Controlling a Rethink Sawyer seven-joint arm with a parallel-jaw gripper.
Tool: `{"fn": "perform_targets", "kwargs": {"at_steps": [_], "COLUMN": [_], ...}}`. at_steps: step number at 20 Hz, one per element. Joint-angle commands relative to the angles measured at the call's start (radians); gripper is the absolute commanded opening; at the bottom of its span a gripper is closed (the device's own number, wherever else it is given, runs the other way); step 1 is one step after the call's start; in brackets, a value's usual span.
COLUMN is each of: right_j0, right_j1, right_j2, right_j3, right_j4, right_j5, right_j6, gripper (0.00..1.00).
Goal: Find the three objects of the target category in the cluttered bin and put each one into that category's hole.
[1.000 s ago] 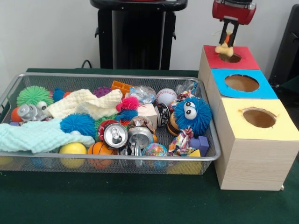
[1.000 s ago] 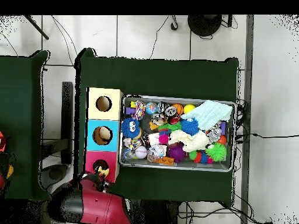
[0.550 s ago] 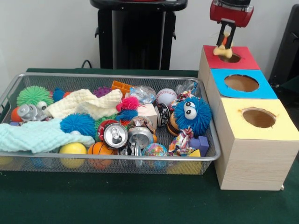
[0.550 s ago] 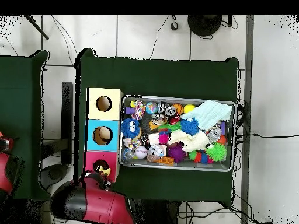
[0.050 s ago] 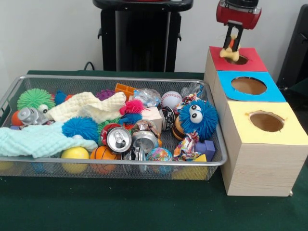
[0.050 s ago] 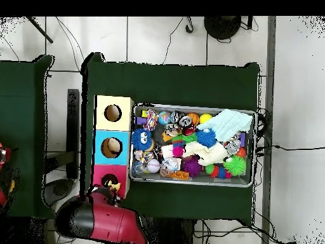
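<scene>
Claw (image 5: 233, 42): clamped on a yellow toy (image 5: 231, 51), held over the red hole (image 5: 237, 59).
Danger: toy may be dropped onto the hole's rim.

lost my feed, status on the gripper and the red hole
Gripper shut on yellow toy, above red hole. Toy not yet in. Nothing blocking the hole.

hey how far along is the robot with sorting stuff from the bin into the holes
Done: cannot tell; nothing shows which things are already inside the holes. In hand: the gripper hangs just above the red hole, with a small yellow and orange toy between its fingers, not yet dropped. Left: releasing that toy, then searching the wire bin, which remains crowded with balls, cans and cloths.
</scene>
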Motion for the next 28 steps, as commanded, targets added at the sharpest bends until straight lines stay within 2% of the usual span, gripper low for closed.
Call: {"fn": "perform_targets", "kwargs": {"at_steps": [1, 9, 21, 23, 24, 28], "right_j0": [0.002, 0.048, 0.074, 0.072, 0.064, 0.056], "right_j1": [0.119, 0.141, 0.160, 0.161, 0.160, 0.157], "right_j2": [0.066, 0.050, 0.037, 0.039, 0.045, 0.051], "right_j3": [-0.083, -0.127, -0.160, -0.157, -0.152, -0.146], "right_j4": [0.039, 0.081, 0.120, 0.121, 0.119, 0.109], "right_j5": [-0.052, -0.020, 0.002, -0.020, -0.036, -0.055], "right_j6": [0.225, 0.256, 0.257, 0.250, 0.237, 0.222], "gripper": [0.00, 0.00, 0.00, 0.00, 1.00, 1.00]}}
